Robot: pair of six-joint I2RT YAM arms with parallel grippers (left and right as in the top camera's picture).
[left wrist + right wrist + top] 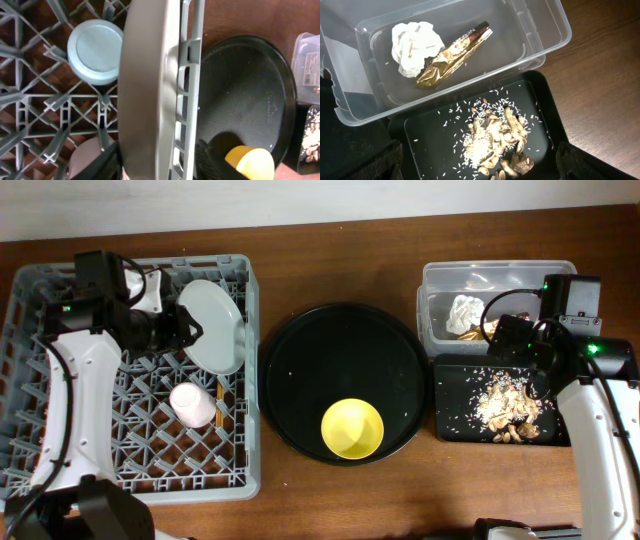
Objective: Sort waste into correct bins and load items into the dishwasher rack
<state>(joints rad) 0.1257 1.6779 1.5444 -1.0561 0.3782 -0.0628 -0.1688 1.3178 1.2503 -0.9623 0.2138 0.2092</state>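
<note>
A pale plate (213, 326) (145, 85) stands on edge in the grey dishwasher rack (60, 435), near its right wall (186, 85). My left gripper (188, 330) (162, 167) straddles the plate's rim. One finger (109, 161) lies against it and the other (212, 160) stands apart, so the jaws are open. A light-blue cup (95, 50) (155, 290) and a pink cup (190, 404) (85, 157) sit upside down in the rack, with chopsticks (219, 402) beside the pink one. My right gripper (505, 335) (485, 165) hangs open over food scraps (492, 140) in the black bin (420, 135).
A clear tub (440, 280) (555, 30) holds the white napkin (415, 47) and the gold wrapper (452, 62). The yellow bowl (352, 427) (250, 162) rests on the round black tray (300, 380) between rack and bins. Bare wooden table runs along the front edge.
</note>
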